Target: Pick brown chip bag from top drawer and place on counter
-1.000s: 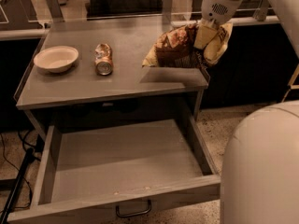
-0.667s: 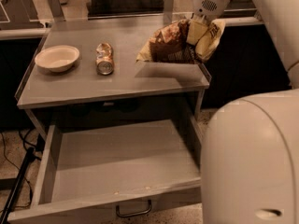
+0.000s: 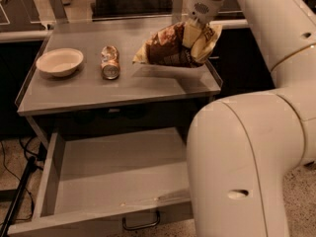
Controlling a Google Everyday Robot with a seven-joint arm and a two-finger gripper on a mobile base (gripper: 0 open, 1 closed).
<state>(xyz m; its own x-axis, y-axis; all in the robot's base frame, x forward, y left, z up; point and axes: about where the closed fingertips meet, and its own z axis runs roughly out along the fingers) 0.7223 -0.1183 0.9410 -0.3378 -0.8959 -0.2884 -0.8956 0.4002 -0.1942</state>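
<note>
Brown chip bag (image 3: 168,51): crinkly, dark brown and pale yellow, tilted, clamped at its right end by the gripper (image 3: 193,32), raised just above the counter's right side.
Counter (image 3: 98,90): flat grey metal top with a low raised rim.
Top drawer (image 3: 118,157): shallow grey metal tray, pulled fully out below the counter.

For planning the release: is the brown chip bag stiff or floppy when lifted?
Likely floppy: the brown chip bag crumples where the hand pinches it over the right of the counter. Probably light: one pinch carries it.
</note>
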